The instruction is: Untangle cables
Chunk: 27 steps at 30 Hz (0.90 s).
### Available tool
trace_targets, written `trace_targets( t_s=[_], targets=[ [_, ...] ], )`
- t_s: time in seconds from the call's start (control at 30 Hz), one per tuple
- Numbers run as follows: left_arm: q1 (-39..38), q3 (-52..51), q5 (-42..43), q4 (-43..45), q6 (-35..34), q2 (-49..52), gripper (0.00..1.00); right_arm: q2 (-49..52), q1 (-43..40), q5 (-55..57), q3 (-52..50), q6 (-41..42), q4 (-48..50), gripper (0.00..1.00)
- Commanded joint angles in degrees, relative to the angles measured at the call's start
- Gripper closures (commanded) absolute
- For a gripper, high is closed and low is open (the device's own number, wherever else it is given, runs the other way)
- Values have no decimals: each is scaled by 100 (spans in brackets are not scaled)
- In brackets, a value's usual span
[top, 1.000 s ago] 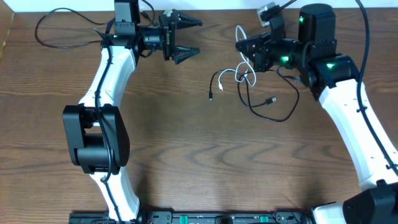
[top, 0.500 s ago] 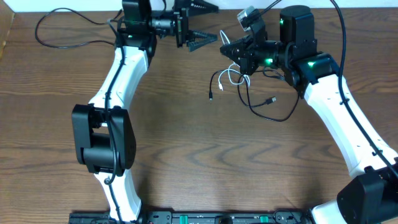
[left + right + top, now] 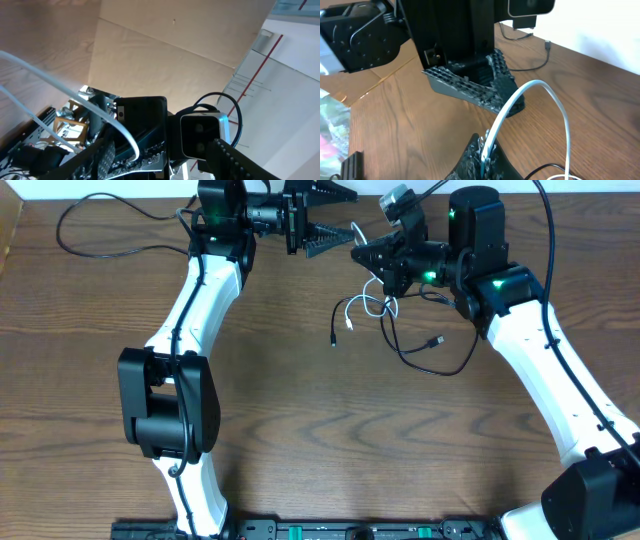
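Observation:
The cables lie tangled near the far middle of the table: white loops point(image 3: 371, 306), a black cord ending in a plug point(image 3: 436, 341), and another black end point(image 3: 334, 338). My right gripper point(image 3: 363, 258) is shut on the white cable point(image 3: 540, 86), pinched at the fingertips point(image 3: 487, 152), holding it off the table. The cord arcs over to my left gripper point(image 3: 340, 220), which faces the right one. In the left wrist view the white cable point(image 3: 127, 136) curves between the ridged fingers point(image 3: 108, 159) of the left gripper point(image 3: 170, 160). Its jaws stand apart.
A thin black wire point(image 3: 95, 242) loops on the table at the far left, beside the left arm point(image 3: 185, 310). The right arm point(image 3: 540, 350) crosses the right side. The table's far edge point(image 3: 120, 196) runs just behind both grippers. Another thin black wire with a plug point(image 3: 547, 45) lies nearer than the left gripper.
Both grippers have come together at the far edge. The left jaws have narrowed around the white cable. The tangle on the table has been dragged slightly left.

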Motion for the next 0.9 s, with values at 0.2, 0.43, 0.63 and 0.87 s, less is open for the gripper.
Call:
trace_targets(
  t_s=[0.2,0.43,0.63,0.87],
  targets=[
    [24,87,70,31,-44,-83,50,26,39,13,57,164,13,99],
    [24,87,70,31,-42,-83,50,26,48,-223,57,168,44,99],
    [24,87,70,31,-39,-83,49,26,101,-221,57,273,254,99],
    [24,87,72,31,-42,-83,49,26,179,-221,57,269,138,99]
  ],
)
